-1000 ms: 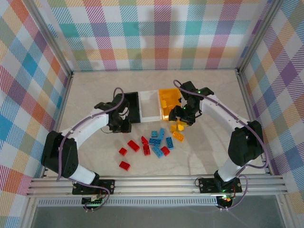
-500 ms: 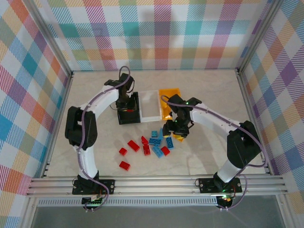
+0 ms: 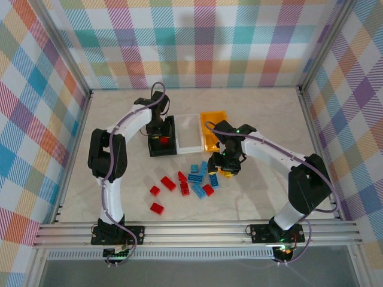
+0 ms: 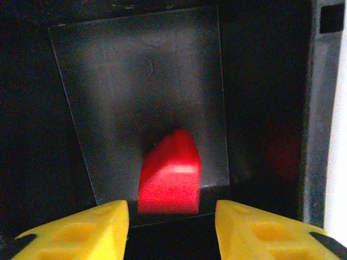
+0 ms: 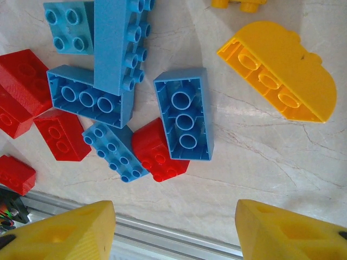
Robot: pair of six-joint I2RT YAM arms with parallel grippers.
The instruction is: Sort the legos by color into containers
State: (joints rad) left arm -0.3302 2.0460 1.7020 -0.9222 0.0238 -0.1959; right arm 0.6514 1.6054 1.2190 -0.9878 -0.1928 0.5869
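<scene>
My left gripper point(image 3: 160, 133) hangs over the black bin point(image 3: 169, 122), its jaws open. A red brick point(image 4: 169, 176), blurred, lies loose on the bin's dark floor point(image 4: 141, 92) just beyond the yellow fingertips point(image 4: 81, 233); it also shows from above as a red brick point(image 3: 163, 141). My right gripper point(image 3: 223, 162) is low over the right side of the brick pile, open and empty. Ahead of it lie an upside-down blue brick point(image 5: 184, 114), a red brick point(image 5: 157, 154) and a rounded yellow brick point(image 5: 282, 76). The white bin point(image 3: 190, 145) and the orange bin point(image 3: 210, 115) stand to the right of the black one.
Red bricks point(image 3: 168, 183) and blue bricks point(image 3: 195, 177) lie scattered in front of the bins, with a lone red one point(image 3: 157, 208) nearer the front rail point(image 3: 197, 230). A yellow brick point(image 3: 225, 173) sits by the right gripper. Plaid walls close in three sides.
The left arm swung over the black bin, opened its jaws and let the red brick fall in. The right gripper came down from the orange bin to the pile.
</scene>
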